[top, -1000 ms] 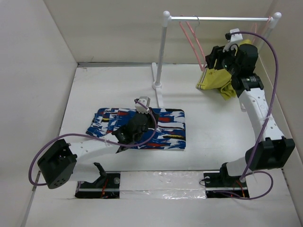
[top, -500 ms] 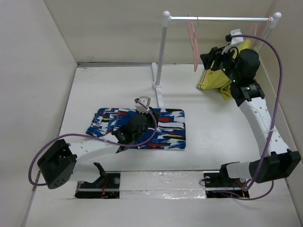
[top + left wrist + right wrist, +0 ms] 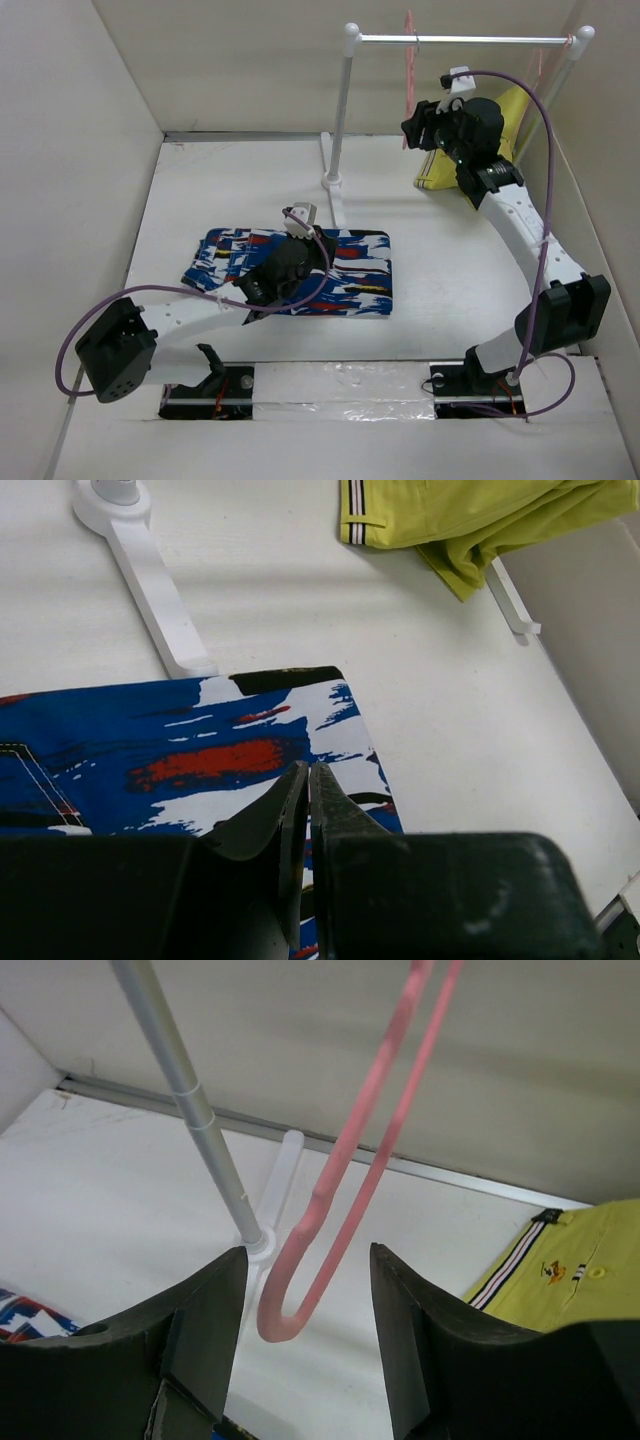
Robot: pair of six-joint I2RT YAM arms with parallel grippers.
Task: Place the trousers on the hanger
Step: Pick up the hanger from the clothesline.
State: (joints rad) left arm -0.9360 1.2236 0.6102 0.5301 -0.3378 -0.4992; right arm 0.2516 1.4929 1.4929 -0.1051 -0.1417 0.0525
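Note:
The blue splashed trousers (image 3: 345,272) lie folded flat on the table, also in the left wrist view (image 3: 170,750). My left gripper (image 3: 318,262) is shut, its tips (image 3: 308,778) well above the trousers' right part; no fabric shows between the jaws. The pink hanger (image 3: 409,60) hangs edge-on from the rail (image 3: 470,40). My right gripper (image 3: 415,125) is open, and the hanger's lower bend (image 3: 300,1300) hangs between and just beyond its fingers (image 3: 205,1330), touching neither. Its midpoint (image 3: 308,1300) sits at that bend.
The yellow-green garment (image 3: 510,115) hangs at the rack's right end on another pink hanger (image 3: 543,60), behind my right arm. It also shows in both wrist views (image 3: 570,1260) (image 3: 470,510). The rack's white post (image 3: 340,110) and foot (image 3: 150,580) stand just beyond the trousers.
My right arm has moved left from the yellow-green garment to the pink hanger, which has swung edge-on. The left arm and trousers have not moved.

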